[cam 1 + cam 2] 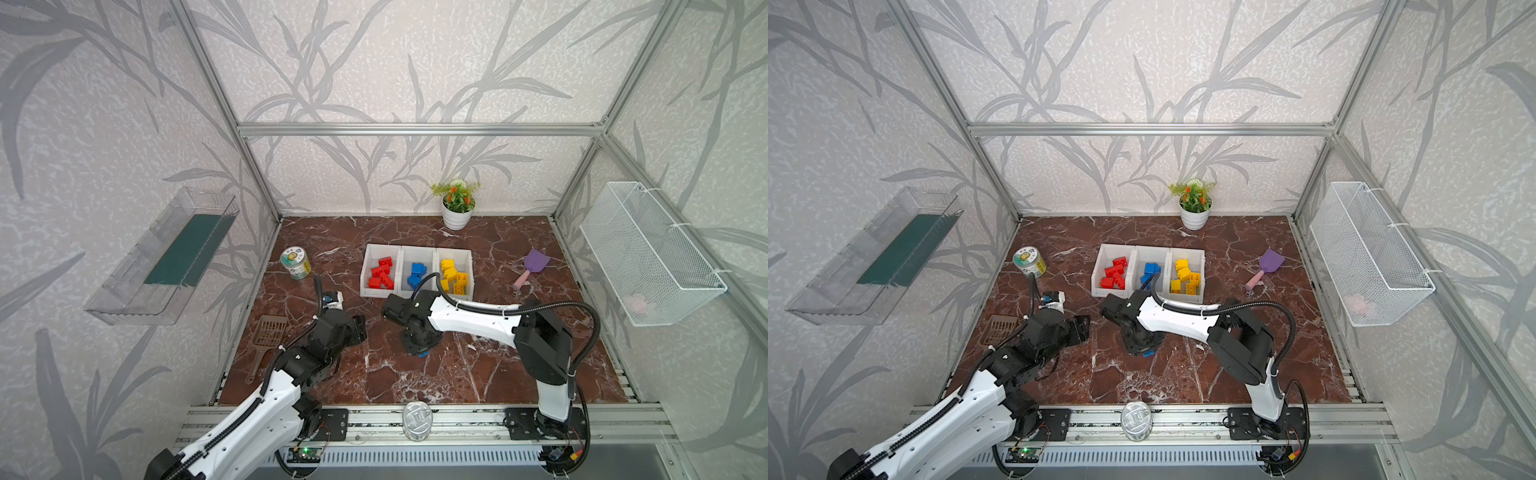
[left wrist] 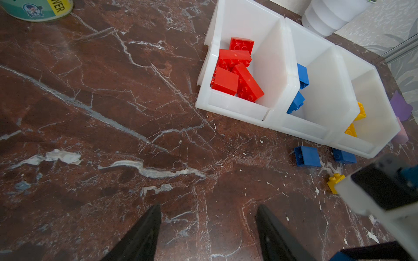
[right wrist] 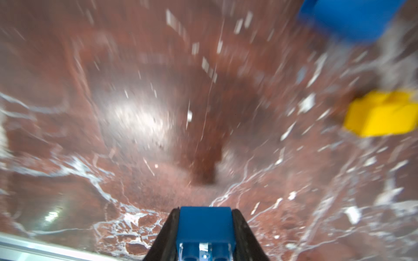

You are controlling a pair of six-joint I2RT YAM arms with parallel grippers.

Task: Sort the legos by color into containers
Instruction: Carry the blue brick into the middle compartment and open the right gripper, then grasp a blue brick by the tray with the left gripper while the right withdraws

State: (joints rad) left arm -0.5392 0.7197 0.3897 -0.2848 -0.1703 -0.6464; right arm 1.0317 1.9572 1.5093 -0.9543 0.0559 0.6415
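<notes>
While the right end effector [image 3: 205,211] pinches a blue lego [image 3: 204,228], the left end effector [image 2: 208,206] gapes; a tin [image 2: 38,9] reads "WER".

Right pincer [image 3: 205,211] clamped on blue lego [image 3: 204,228]; left pincer [image 2: 208,206] parted, hovering.

Right gripper [image 3: 205,211] clamps a blue plastic brick [image 3: 205,228] over blurred red-brown marble tabletop [image 3: 135,113]; yellow plastic brick [image 3: 380,115] nearby.

Glossy marble-look tabletop [image 2: 113,135], red-brown with white veins, catching glare. The white bins [image 2: 274,67] are smooth, faintly translucent plastic. Red bricks [image 2: 226,81] inside them are shiny hard plastic, and the blue brick [image 3: 204,223] is the same. Right of the bins is a white wire-mesh basket [image 1: 648,253], left a clear plastic tray [image 1: 137,266], and behind them a brushed aluminium frame [image 1: 419,129].
</notes>
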